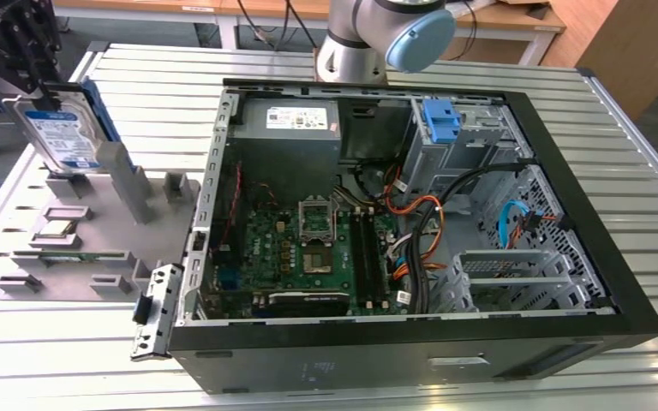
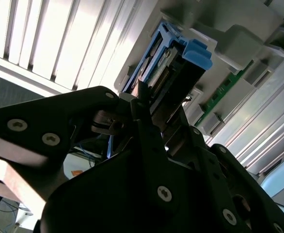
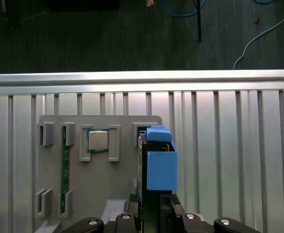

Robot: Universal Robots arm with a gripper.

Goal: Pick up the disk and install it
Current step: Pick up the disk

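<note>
As seen in the exterior view, gripper (image 1: 41, 99): at far left, fingers pointing down, clamped on the disk (image 1: 64, 133) at its top edge.
disk: upright, labelled face showing, blue carrier along the edge on the exterior view's right; outside the case (image 1: 617, 265) and well apart from its drive cage.
disk's lower edge: just at the fixture (image 1: 95, 248) posts; seated or lifted clear, cannot tell.
first wrist view: disk (image 3: 160, 167) seen edge-on from above, a finger (image 3: 132, 216) on either flank, its far end over the fixture (image 3: 101, 182) border.
second wrist view: disk (image 2: 193, 52) runs away from the black fingers (image 2: 144, 121), blue carrier tip farthest off.
fixture: grey slotted tray on the table (image 1: 66, 377), just beside the case on the exterior view's left.
chip (image 3: 98, 141): flat in a fixture pocket, apart from the disk.
memory stick (image 3: 64, 167): green, on edge in a fixture slot, beyond the chip from the disk.
case: lies open on its side, interior facing up.
bracket (image 1: 444, 120): blue, in the drive cage at the case's far side.
power supply (image 1: 289, 120): grey, in the far corner, on the fixture's side.
board (image 1: 306, 248): green, flat on the case floor.
cables (image 1: 415, 205): orange and black, looped between board and cage.
arm (image 1: 380, 34): base stands behind the case.
</note>
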